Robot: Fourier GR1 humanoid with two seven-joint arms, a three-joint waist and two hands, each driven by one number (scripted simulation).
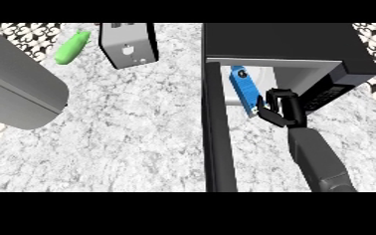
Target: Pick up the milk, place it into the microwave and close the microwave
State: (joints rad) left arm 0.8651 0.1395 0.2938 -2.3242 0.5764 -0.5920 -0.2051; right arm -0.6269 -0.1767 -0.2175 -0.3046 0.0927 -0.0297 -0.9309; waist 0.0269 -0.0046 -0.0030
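Along the left edge of the frame a broad grey form [26, 87] is cut off by the border, and what it belongs to cannot be made out; no left hand shows anywhere. At the upper left a green bottle-like thing [72, 48] lies tilted on the speckled counter [132, 134], its top end too small to read. Just right of it stands a grey box [129, 45] with a dark side, clipped by the upper edge.

On the right the black microwave [294, 40] runs out of the frame at the top and right, so only part of its body shows. Its door [219, 129] is swung open and seen edge-on as a dark upright bar. Inside the pale cavity lies the milk [243, 85], a blue carton slanting from upper left to lower right. The right hand [285, 110], reaching in from the lower right on its grey forearm [320, 162], has its fingers curled but open beside the carton's lower end, hiding that corner.
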